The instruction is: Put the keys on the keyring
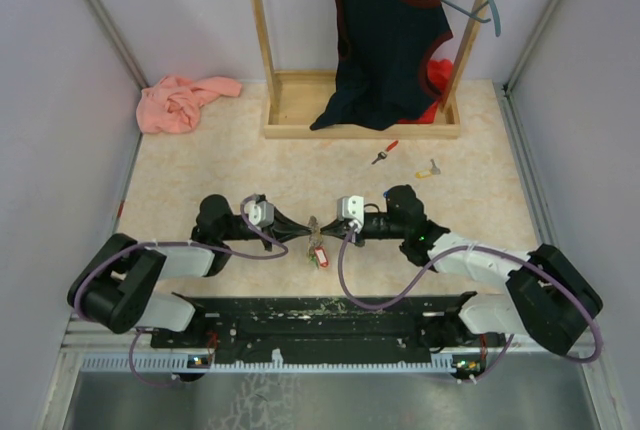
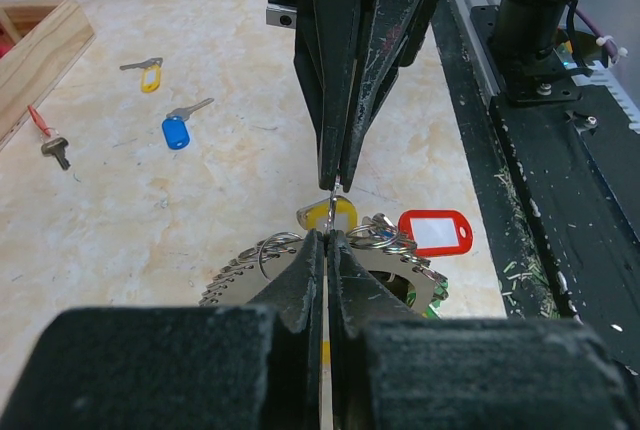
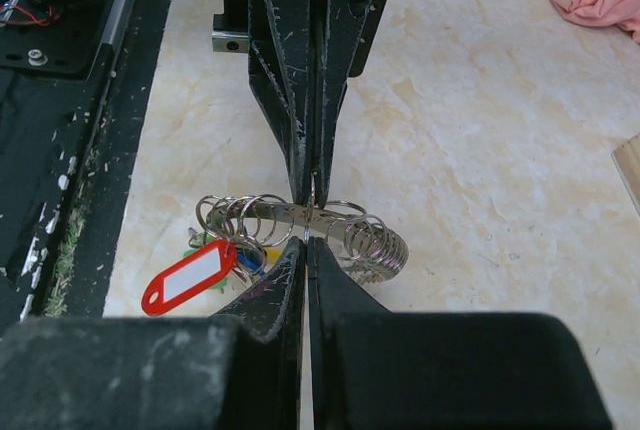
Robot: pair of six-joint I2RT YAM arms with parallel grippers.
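Observation:
The keyring (image 1: 317, 247) is a grey metal band strung with several split rings, a red tag (image 2: 432, 231) and a yellow tag (image 2: 330, 216). It hangs above the table between my two grippers. My left gripper (image 2: 327, 240) and my right gripper (image 3: 305, 242) meet tip to tip. Both are shut on one thin split ring of the keyring (image 3: 300, 216). Three loose keys lie apart on the table in the left wrist view: yellow head (image 2: 148, 76), blue head (image 2: 176, 132), red head (image 2: 46, 136). The top view shows the red key (image 1: 385, 153) and the yellow key (image 1: 428, 169).
A wooden clothes rack (image 1: 360, 128) with a dark garment (image 1: 385, 40) stands at the back. A pink cloth (image 1: 180, 102) lies at the back left. The black base rail (image 1: 330, 318) runs along the near edge.

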